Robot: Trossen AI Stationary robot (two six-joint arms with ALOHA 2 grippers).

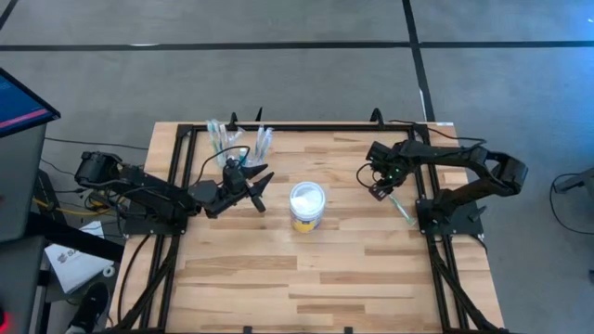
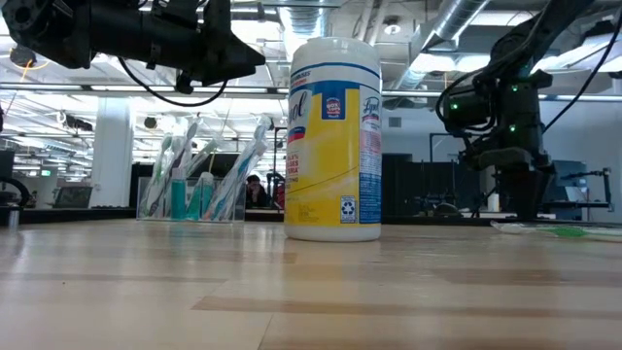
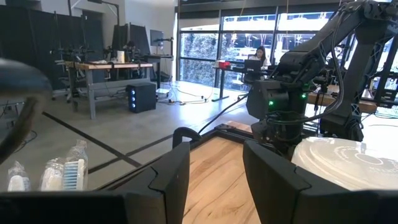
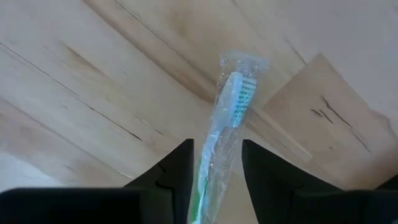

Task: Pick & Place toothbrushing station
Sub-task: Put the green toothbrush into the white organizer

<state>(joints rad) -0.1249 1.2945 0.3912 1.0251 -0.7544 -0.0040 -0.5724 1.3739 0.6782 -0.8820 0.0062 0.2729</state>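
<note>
Wooden table (image 1: pixel 306 269): one, butcher-block top, with a dark frame along its edges.

Toothbrushing station (image 2: pixel 190 199): one, clear plastic, standing at the far left edge of the table. It holds several wrapped toothbrushes upright or leaning; the exact number cannot be told.

Wipes tub (image 1: pixel 307 206): one, white lid, yellow band, upright near the table's middle, well apart from the station.

Wrapped toothbrush (image 4: pixel 225 130): one, green and white in a clear sleeve, lying flat on the wood near the right edge.

Left gripper (image 1: pixel 257 186): one, held above the table between station and tub, fingers spread with nothing between them.

Right gripper (image 1: pixel 381 190): one, pointing down just over the loose toothbrush, fingers (image 4: pixel 166 174) apart on either side of its handle; whether they touch it cannot be told.
</note>
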